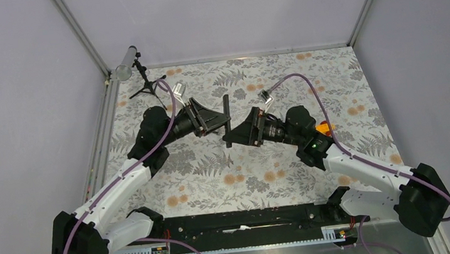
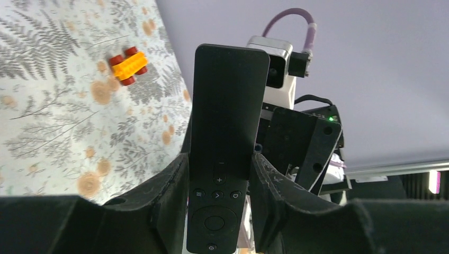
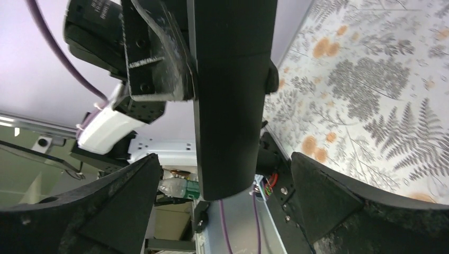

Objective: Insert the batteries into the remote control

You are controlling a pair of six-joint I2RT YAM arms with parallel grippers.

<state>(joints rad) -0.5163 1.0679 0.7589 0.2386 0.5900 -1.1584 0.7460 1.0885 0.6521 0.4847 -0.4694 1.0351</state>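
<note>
From above, the left arm [image 1: 148, 141] and right arm [image 1: 312, 143] met over the middle of the fern-printed surface [image 1: 214, 172], and the remote control [image 1: 226, 111] was held level on its long edge in the air between them, lifted clear of the surface; a mini tripod [image 1: 145, 85] stood in the far left corner. In the left wrist view, the left jaws were closed partway onto the remote control [image 2: 225, 132], one finger [image 2: 169, 196] pressed to each long edge at its button end, the plain end tilted towards the camera; a yellow toy brick car [image 2: 127, 65] with red wheels lay on the surface well beyond. In the right wrist view, the right jaws stood fully spread and held nothing, and the remote control [image 3: 230, 106] hung in the gap between their fingers [image 3: 116, 206], touching neither
</note>
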